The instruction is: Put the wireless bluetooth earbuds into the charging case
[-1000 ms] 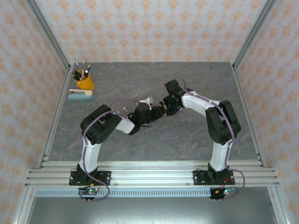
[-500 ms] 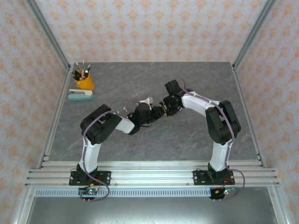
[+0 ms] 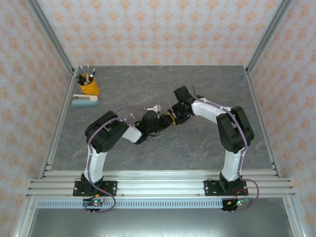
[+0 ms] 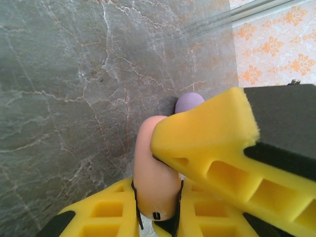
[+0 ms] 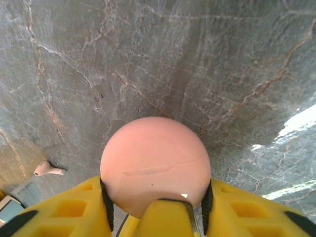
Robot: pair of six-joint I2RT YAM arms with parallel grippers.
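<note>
Grey marble bench (image 5: 207,59) lay below. Left end effector (image 4: 157,210) pinched the pink charging case (image 4: 154,158); right end effector (image 5: 155,200) flanked it, grip unclear. A mistimed release risked dropping it beside the loose earbud (image 5: 48,169).

Top view: pen cup (image 3: 89,87) at upper left of the surface (image 3: 207,84), stapler (image 3: 85,100) just below it. Right wrist view: charging case (image 5: 155,165) between the right fingers (image 5: 79,207) at lower centre — one earbud (image 5: 48,170) lies on the surface at lower left, apart from it.
</note>
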